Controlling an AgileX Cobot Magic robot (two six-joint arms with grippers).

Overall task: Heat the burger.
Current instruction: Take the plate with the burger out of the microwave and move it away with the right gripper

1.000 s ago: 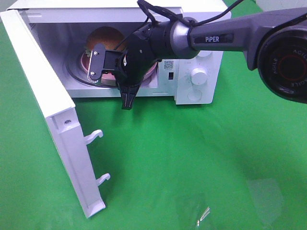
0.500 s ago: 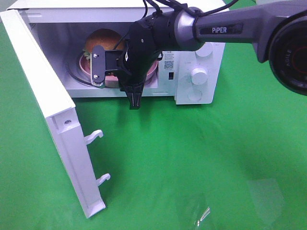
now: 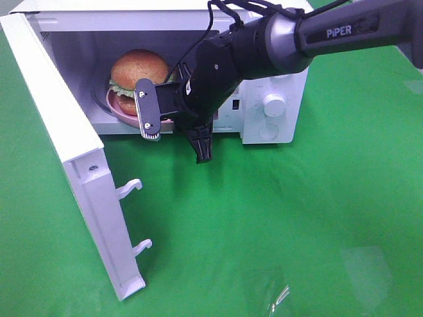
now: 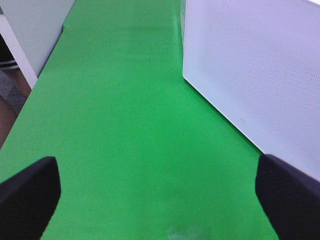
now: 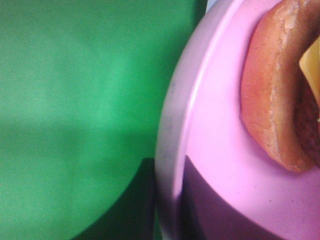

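Note:
The burger point(image 3: 139, 69), a glossy brown bun over green lettuce, rests on a pink plate point(image 3: 117, 104) inside the open white microwave point(image 3: 281, 82). My right gripper point(image 3: 158, 122) reaches in from the right at the cavity's front opening, shut on the plate's near rim. The right wrist view is filled by the pink plate point(image 5: 215, 150) and the edge of the burger point(image 5: 275, 100) over green cloth; its dark fingertips show at the plate's rim. In the left wrist view my left gripper point(image 4: 160, 200) is open, nothing between its black fingertips point(image 4: 30, 195).
The microwave door point(image 3: 73, 152) stands swung open to the left, its latch hooks pointing toward the table's middle. Two knobs point(image 3: 273, 104) sit on the right-hand control panel. Green cloth point(image 3: 277, 218) covers the table. A white perforated panel point(image 4: 260, 70) lies close beside the left gripper.
My right gripper has moved right toward the cavity's front. The burger, mostly hidden behind the arm before, now shows almost fully. The left gripper is unchanged.

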